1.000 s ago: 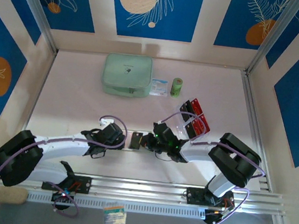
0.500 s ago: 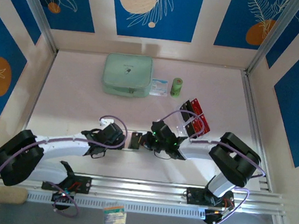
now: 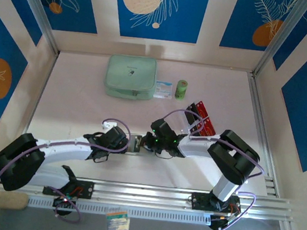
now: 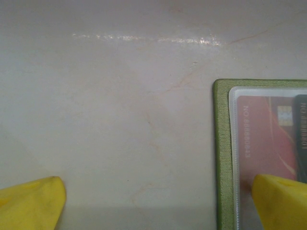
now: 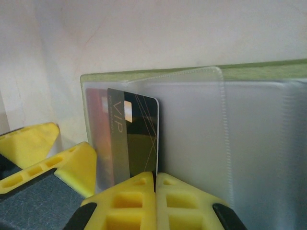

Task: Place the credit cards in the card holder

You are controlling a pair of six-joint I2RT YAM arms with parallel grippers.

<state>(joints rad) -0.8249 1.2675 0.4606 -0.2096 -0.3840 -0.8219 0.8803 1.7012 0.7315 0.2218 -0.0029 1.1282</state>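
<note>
Olive-green fabric forms the border of the card holder [image 4: 221,143], which lies open and flat on the pale, faintly veined table [image 4: 120,96] between the two grippers. Its inner sleeves [image 5: 249,143] are clear, glossy plastic with dotted seams along the edges. One sleeve holds a flat red card [image 4: 264,139] with a metallic chip. The left gripper [image 4: 156,201] stands fully open: one blunt yellow fingertip [image 4: 280,201] overlaps the sleeve's near corner, the other sits over bare table. The right gripper [image 5: 154,184] is closed, its ribbed yellow tips pinching a thin black card [image 5: 139,139] marked VIP. This card is partly slid under the translucent sleeve, overlapping the red card.
</note>
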